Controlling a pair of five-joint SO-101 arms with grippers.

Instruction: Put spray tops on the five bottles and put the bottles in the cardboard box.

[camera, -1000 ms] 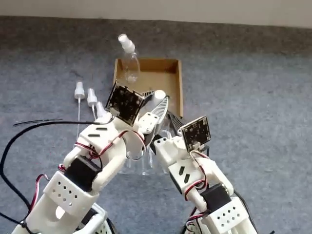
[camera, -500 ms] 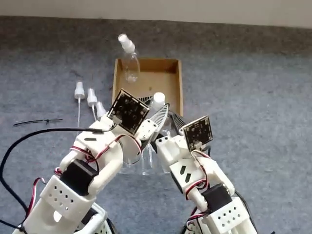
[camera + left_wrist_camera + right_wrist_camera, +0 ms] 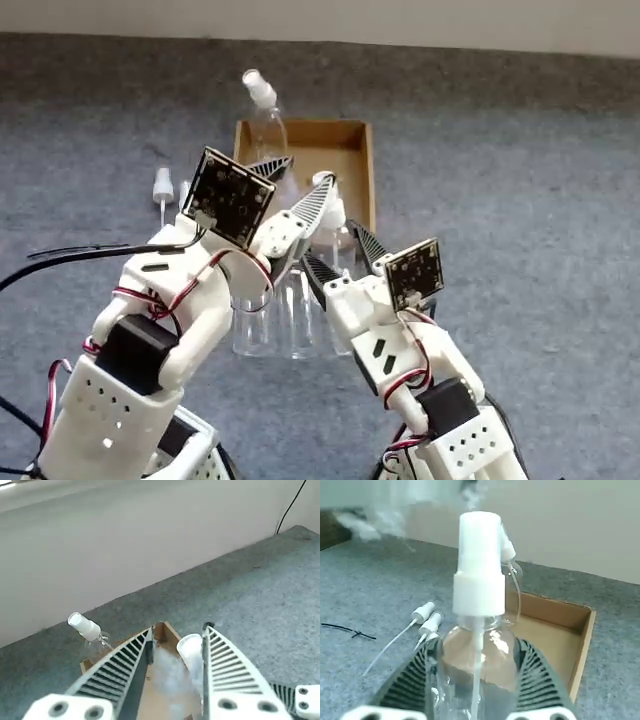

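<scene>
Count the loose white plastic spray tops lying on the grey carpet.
2 clearly: one white plastic spray top and another lie side by side on the grey carpet, beside the brown cardboard box. A third may be hidden behind the arms.

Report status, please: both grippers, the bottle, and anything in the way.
Right gripper shut on capped bottle. Left gripper open by its spray top, hanging over cardboard box: maybe in the way. Second bottle, capped, at box's far corner.
</scene>
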